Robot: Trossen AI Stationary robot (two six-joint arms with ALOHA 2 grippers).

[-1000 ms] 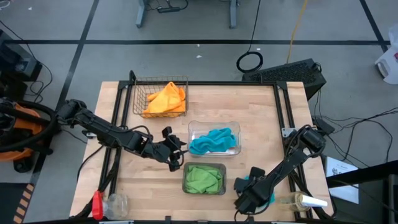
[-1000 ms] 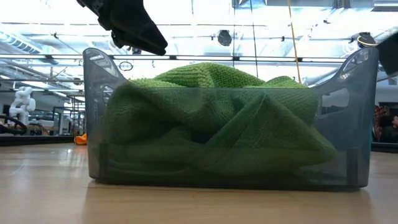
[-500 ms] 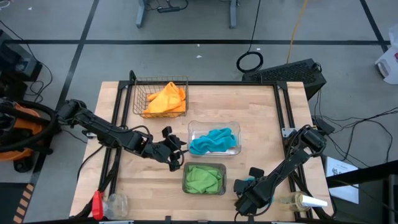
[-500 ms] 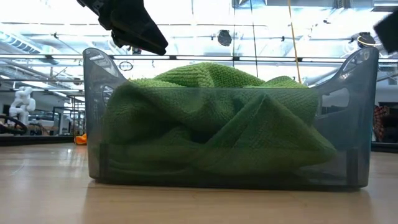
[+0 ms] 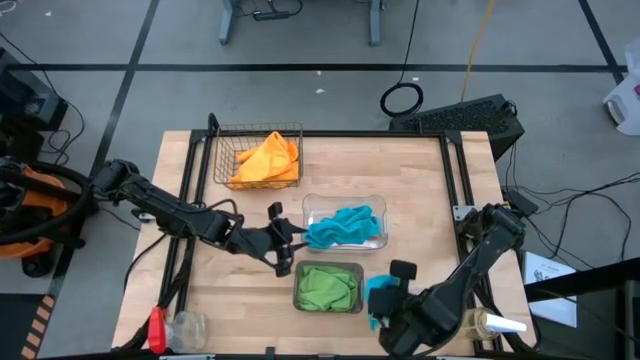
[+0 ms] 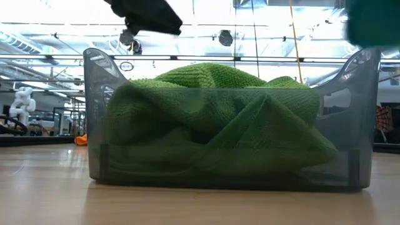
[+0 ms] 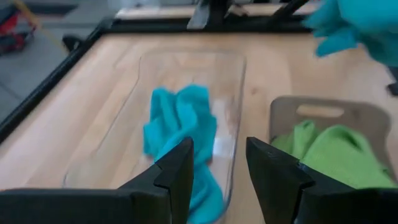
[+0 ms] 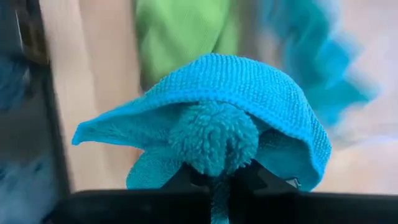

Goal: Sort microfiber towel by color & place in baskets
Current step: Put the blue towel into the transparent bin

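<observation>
Two orange-yellow microfiber towels point(image 5: 265, 160) lie in the brown wire basket point(image 5: 222, 152) at the far left. One teal towel point(image 5: 345, 225) lies in the clear tray point(image 5: 312, 207), and green towels point(image 5: 327, 288) fill the grey tray point(image 5: 358, 272) near the front edge. My right gripper point(image 5: 388, 302) hangs right of the grey tray, shut on a second teal towel point(image 8: 211, 118). My left gripper point(image 7: 217, 168) stands open with nothing in it, left of the clear tray and above the table. My right gripper pinches a bunched fold point(image 8: 214, 146) of the teal towel between its two fingers, which point steeply down. The cloth puffs out and drapes around the fingertips, so several layers are caught. The towel is lifted clear of the table.
A clear bottle point(image 5: 490, 322) lies at the near right corner. A red tool point(image 5: 157, 330) and a clear cup point(image 5: 186, 325) lie at the near left. Black rails point(image 5: 452, 170) frame the tabletop. Bare wood lies between the trays and the right rail.
My right gripper has risen quickly from the near right of the table, drifting toward the grey tray. The teal towel that lay on the wood there has come up with it and hangs clear. My left gripper has tipped up a little.
</observation>
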